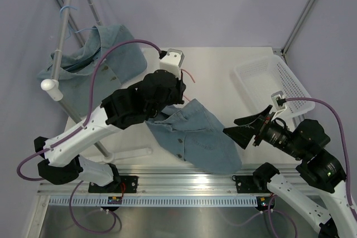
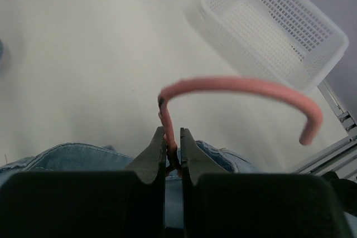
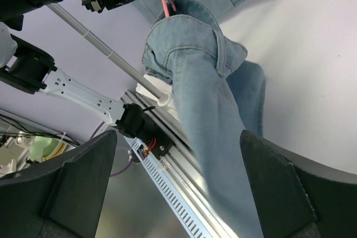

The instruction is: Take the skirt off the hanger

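Note:
The denim skirt (image 1: 195, 135) hangs from a pink hanger (image 2: 240, 86) above the white table. My left gripper (image 2: 172, 132) is shut on the hanger's neck just below the hook, and the skirt's waistband (image 2: 72, 157) shows under its fingers. In the top view the left gripper (image 1: 177, 90) sits at the skirt's upper end. My right gripper (image 1: 230, 126) is open at the skirt's right edge. In the right wrist view the skirt (image 3: 195, 82) hangs down between the widely spread fingers (image 3: 72, 188) without being pinched.
A second denim garment (image 1: 89, 62) hangs on the rack pole (image 1: 64, 32) at the back left. A white perforated basket (image 1: 273, 82) stands at the table's right side. An aluminium rail (image 1: 184, 185) runs along the near edge.

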